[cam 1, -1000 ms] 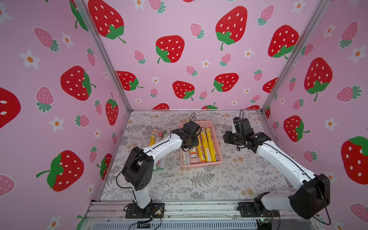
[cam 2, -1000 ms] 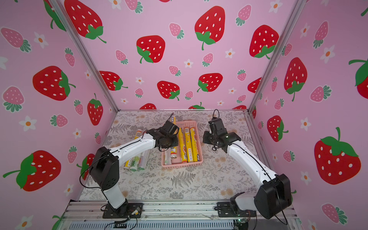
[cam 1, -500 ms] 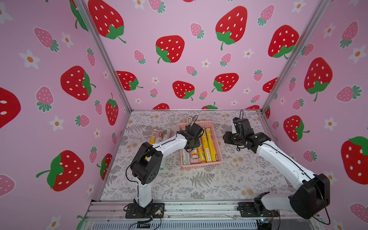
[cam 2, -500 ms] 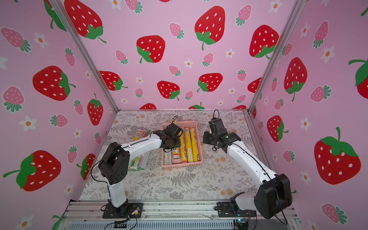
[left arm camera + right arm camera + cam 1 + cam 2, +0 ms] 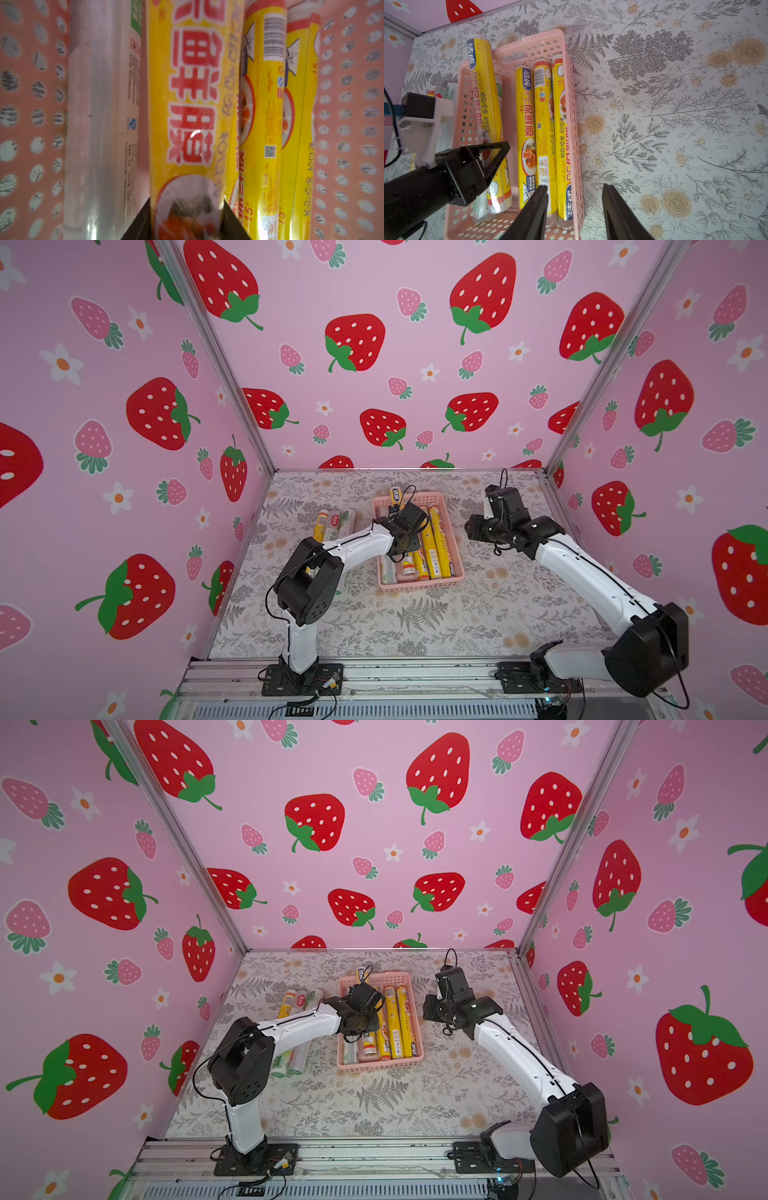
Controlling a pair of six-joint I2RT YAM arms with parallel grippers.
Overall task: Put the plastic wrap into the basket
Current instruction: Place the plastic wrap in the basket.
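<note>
Your desk (image 5: 415, 626) is covered edge to edge in a pale sheet printed with grey ferns and tan flowers. The pink basket (image 5: 419, 587) stands on it around the middle, closer to the far edge than the near one, its long sides running far to near. Just to the left of it you have three rolls of plastic wrap (image 5: 334, 521) lying side by side on the cover, parallel to the basket, one yellow and two pale.

Robot-lab booth — strawberry-print walls (image 5: 374, 290), aluminium frame posts (image 5: 222, 364), mounting rail (image 5: 415, 674).
</note>
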